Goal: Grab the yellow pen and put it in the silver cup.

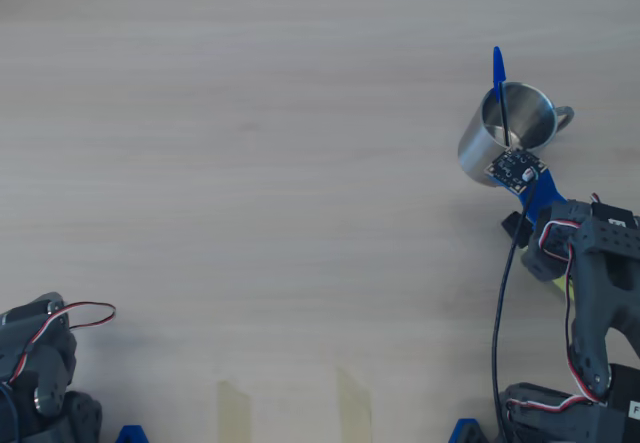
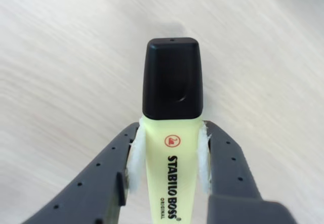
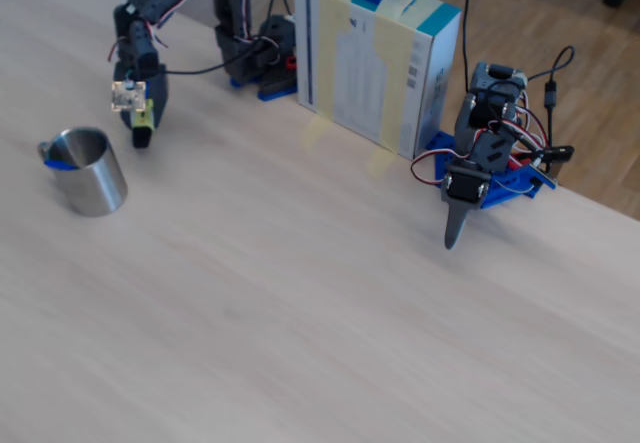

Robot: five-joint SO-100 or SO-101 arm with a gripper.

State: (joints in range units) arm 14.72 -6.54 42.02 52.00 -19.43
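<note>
Wrist view, up close: the claw (image 2: 169, 168) is clenched on the yellow pen (image 2: 171, 133), padded fingers (image 2: 135, 158) squeezing the barrel, black cap pointing to twelve o'clock, long axis running straight out from the claw over bare worktop (image 2: 61, 57). Further out, in the fixed view, the arm (image 3: 160, 3) reaches over and down, pen held roughly level just off the silver cup (image 3: 88, 171), which sits at about seven o'clock from it. A blue pen (image 1: 499, 88) already occupies that cup.

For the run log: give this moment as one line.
hand: shut on pen | pen: lifted, cap forward | cup: upright, blue pen inside | phase: carry
</note>
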